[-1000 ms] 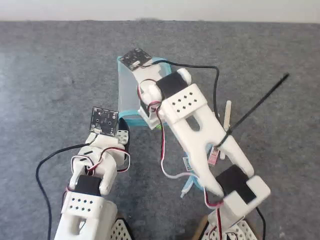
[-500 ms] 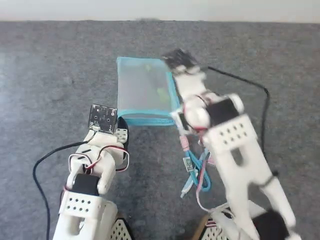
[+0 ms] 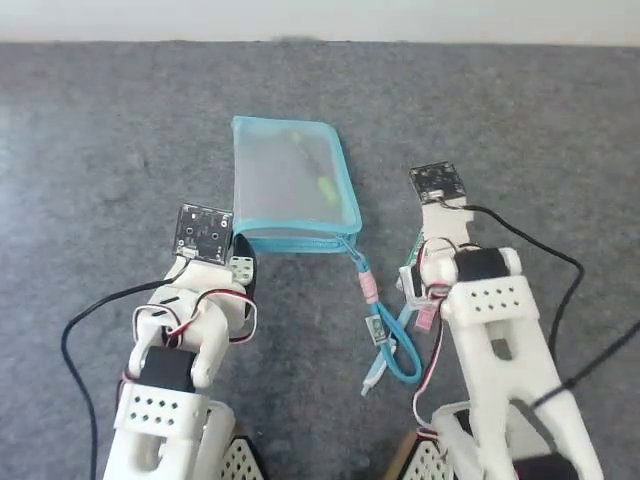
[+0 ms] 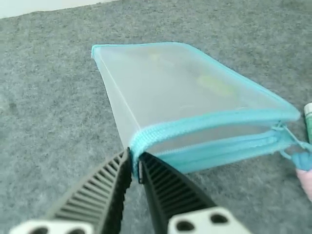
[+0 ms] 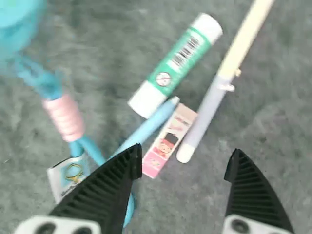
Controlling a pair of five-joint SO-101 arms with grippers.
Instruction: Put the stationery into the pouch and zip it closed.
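Note:
The translucent pouch (image 3: pixel 290 185) with turquoise trim lies flat on the grey mat, something greenish showing inside it. My left gripper (image 4: pixel 135 163) is shut on the pouch's (image 4: pixel 195 97) near zipper corner; in the high view the left gripper (image 3: pixel 245 265) sits at that corner. My right gripper (image 5: pixel 180 187) hangs open above loose stationery on the mat: a green glue stick (image 5: pixel 178 58), a cream and lavender pen (image 5: pixel 224 83), a blue pen (image 5: pixel 146 129) and a small pink eraser (image 5: pixel 168 141). The right arm (image 3: pixel 480 290) stands to the right of the pouch.
A blue wrist strap (image 3: pixel 390 345) with a pink bead (image 5: pixel 63 117) and a tag (image 5: pixel 68 170) trails from the zipper pull (image 4: pixel 287 141) toward the arm bases. Grey mat lies open on both sides of the pouch, with a pale wall behind.
The right arm has drawn back from over the pouch to the right and nearer its base, uncovering the pouch. The left arm has kept still at the corner.

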